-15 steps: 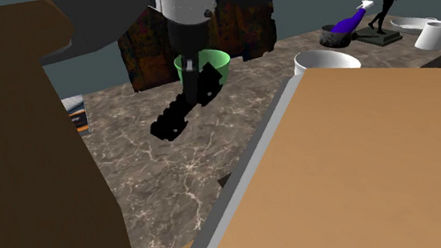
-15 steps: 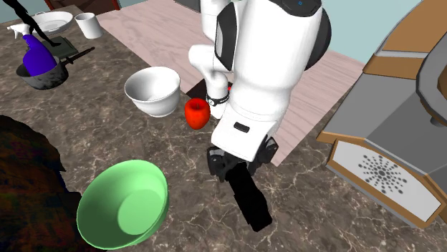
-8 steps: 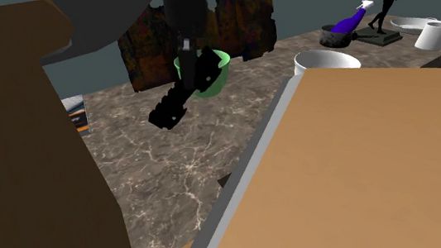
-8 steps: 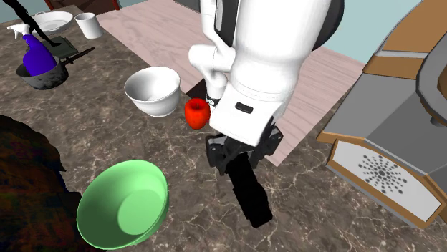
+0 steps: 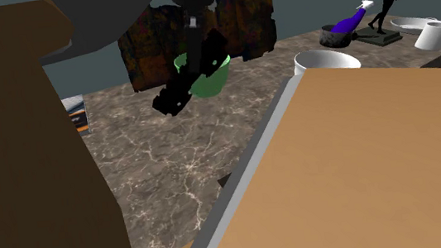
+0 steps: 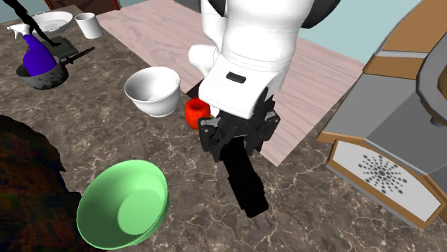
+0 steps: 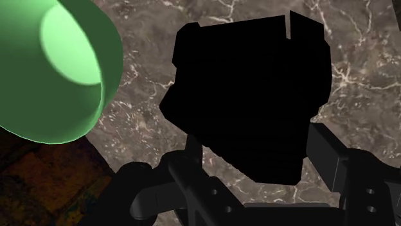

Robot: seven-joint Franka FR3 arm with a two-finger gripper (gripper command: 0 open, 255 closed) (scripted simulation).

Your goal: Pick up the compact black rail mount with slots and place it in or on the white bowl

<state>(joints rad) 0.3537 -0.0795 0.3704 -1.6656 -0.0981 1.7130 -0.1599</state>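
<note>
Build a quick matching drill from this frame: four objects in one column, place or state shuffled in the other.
Things:
1. black rail mount
2. white bowl
3. green bowl
4. red cup

Places or states:
A. empty, lowest and leftmost of the four in the second exterior view
B. clasped in the pincer
C. small, between the white bowl and the pincer
D. empty, on the marble counter, red cup right beside it

Pairs: 1-B, 2-D, 3-A, 4-C.

Two fingers [image 7: 328, 154] clasping black rail mount [image 7: 247, 96], green bowl [image 7: 58, 70] nearby, marbled counter [image 7: 363, 83] beneath
</note>
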